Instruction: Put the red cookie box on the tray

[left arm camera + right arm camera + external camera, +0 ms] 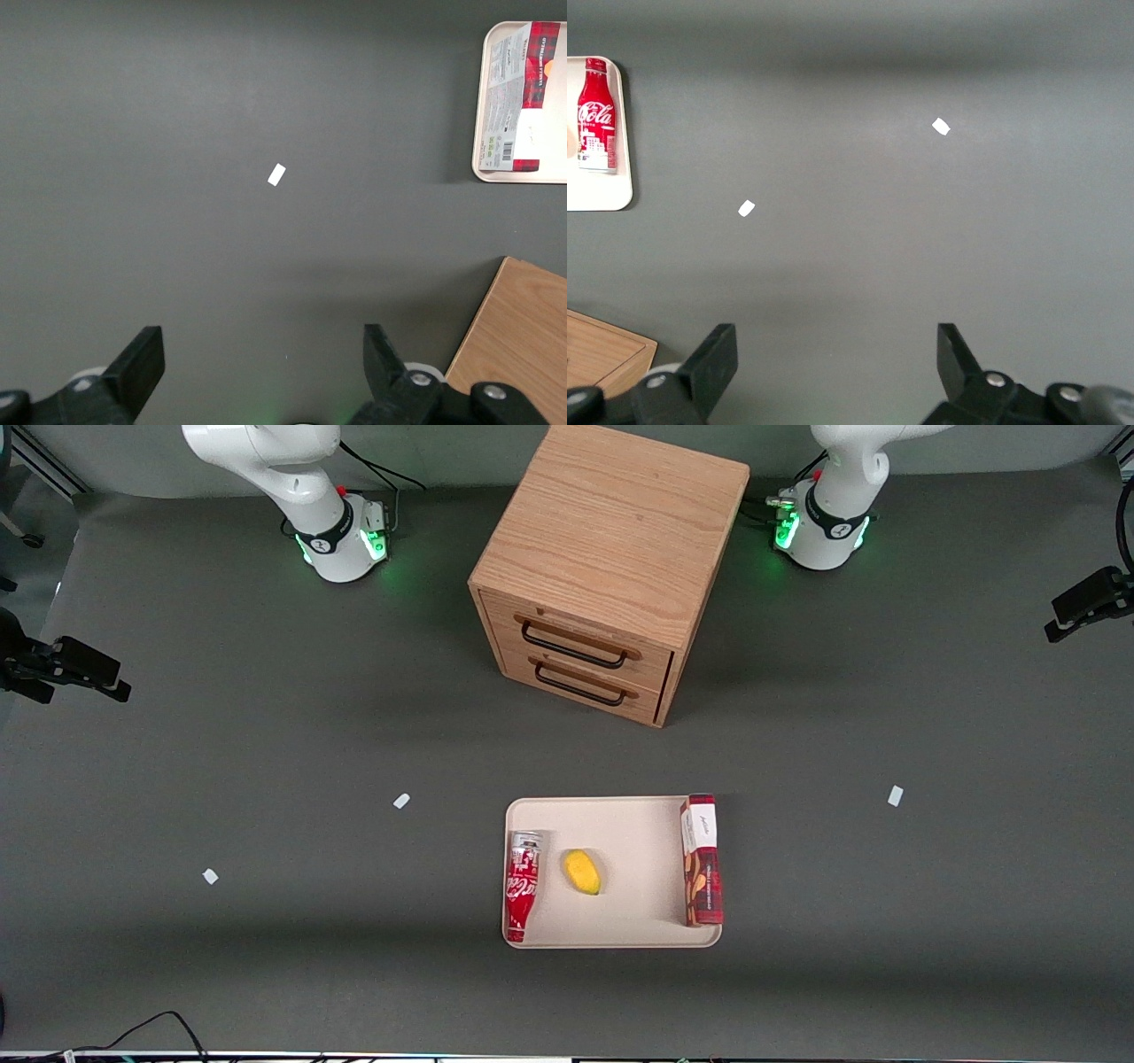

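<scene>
On the dark grey tabletop (266, 779) sits the beige tray (620, 930), nearer the front camera than the wooden two-drawer cabinet (602, 576). Along the tray's edge toward the parked arm's end lies a red-and-white Coca-Cola bottle can (522, 884); beside it, near the middle, a yellow mango-like fruit (582, 872). The red cookie box (701, 859) lies on the tray along the rim toward the working arm's end, white label end pointing toward the cabinet. The claw (263, 367) hangs raised over bare tabletop near a white tape scrap (276, 174), well apart from the tray, fingers (142, 359) spread wide and holding nothing.
</scene>
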Tool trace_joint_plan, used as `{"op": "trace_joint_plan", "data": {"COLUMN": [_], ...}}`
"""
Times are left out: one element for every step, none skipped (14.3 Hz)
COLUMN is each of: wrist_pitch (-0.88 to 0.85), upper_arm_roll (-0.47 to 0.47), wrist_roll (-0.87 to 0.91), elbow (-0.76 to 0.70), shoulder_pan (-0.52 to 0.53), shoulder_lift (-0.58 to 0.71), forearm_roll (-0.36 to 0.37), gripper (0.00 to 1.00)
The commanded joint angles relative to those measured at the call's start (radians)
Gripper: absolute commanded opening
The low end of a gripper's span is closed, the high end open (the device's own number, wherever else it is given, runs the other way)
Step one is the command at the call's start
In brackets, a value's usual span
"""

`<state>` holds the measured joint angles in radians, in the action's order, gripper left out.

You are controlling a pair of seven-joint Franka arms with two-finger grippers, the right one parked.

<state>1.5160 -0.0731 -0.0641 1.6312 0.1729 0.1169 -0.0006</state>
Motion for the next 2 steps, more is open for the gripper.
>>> {"op": "trace_joint_plan", "data": {"wrist_pitch": [-0.014,-0.022], "upper_arm_roll": [-0.016,-0.016], "wrist_roll": [-0.023,-0.025], "elbow": [0.030,0.026], "shoulder_pan": [0.019,0.019], "shoulder_lift": [0.040,0.040], "forearm_roll": [0.007,0.007], "gripper": [1.00,1.00]}}
